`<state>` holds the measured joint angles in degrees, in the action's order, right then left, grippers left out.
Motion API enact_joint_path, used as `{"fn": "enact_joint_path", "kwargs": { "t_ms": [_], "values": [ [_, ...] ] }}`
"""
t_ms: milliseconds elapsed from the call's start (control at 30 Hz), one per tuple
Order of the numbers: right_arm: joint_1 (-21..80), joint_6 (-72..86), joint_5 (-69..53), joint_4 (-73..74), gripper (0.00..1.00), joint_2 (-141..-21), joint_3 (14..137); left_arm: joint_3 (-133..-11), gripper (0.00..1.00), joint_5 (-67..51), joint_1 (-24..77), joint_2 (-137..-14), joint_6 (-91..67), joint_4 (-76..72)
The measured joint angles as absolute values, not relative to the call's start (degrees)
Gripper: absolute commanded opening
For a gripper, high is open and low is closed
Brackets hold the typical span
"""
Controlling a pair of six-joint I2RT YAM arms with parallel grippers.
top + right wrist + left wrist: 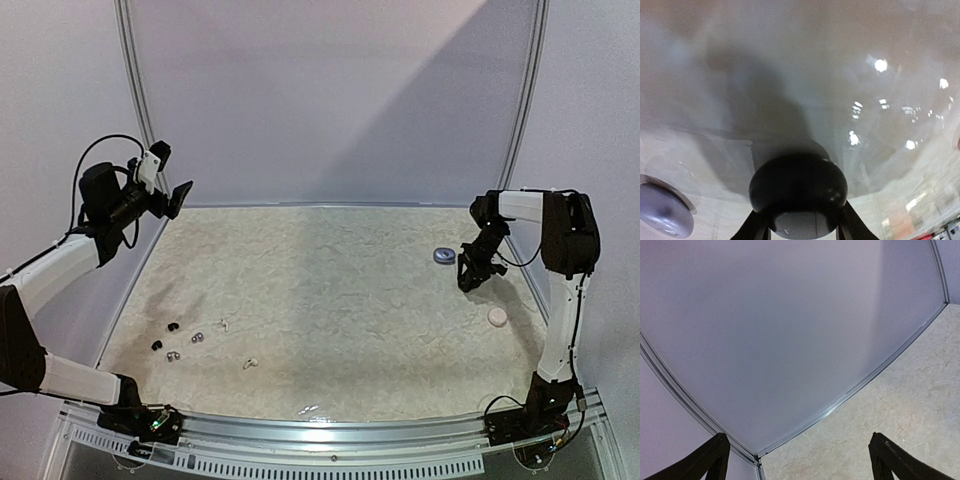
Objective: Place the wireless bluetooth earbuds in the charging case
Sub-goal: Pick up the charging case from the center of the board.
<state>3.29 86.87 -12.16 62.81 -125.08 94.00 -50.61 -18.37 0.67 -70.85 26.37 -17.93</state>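
item: earbud-and-case set, task barely begun. no earbuds point(173, 355) are in a case; all six lie loose near the table point(350, 300)'s left front: black pair point(172, 326), silvery-grey pair point(197, 337), white pair point(250, 363), each a tiny rounded pebble, the pairs near one another but apart. cases stand well apart from them on the right side: blue-grey case point(444, 255), a smooth low disc, lid down; white case point(497, 316), small, round, pale, nearer the front; black charging case point(797, 187), glossy, domed, with a seam round its middle, lid apparently closed. right gripper point(802, 222): fingers pressed against both sides of the black charging case, which sits just beside the blue-grey one. left gripper point(797, 460): jaws wide apart, holding nothing, raised high at the far left, aimed at the back wall. table surface: pale, mottled, stone-like, glossy. remaining, by judgement: open each case, carry over and seat all six buds.
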Motion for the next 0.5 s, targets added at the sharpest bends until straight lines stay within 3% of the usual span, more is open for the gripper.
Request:
{"fn": "enact_joint_path", "kwargs": {
  "t_ms": [200, 500],
  "values": [
    [3.4, 86.1, -12.3, 62.6, 0.00, -125.0, 93.8, -49.9, 0.99, -18.7, 0.7, -70.7, 26.4, -18.3],
    [4.5, 78.0, -10.6, 62.4, 0.00, -125.0, 98.4, -49.5, 0.99, -20.7, 0.6, -69.8, 25.6, -18.6]
  ]
}}
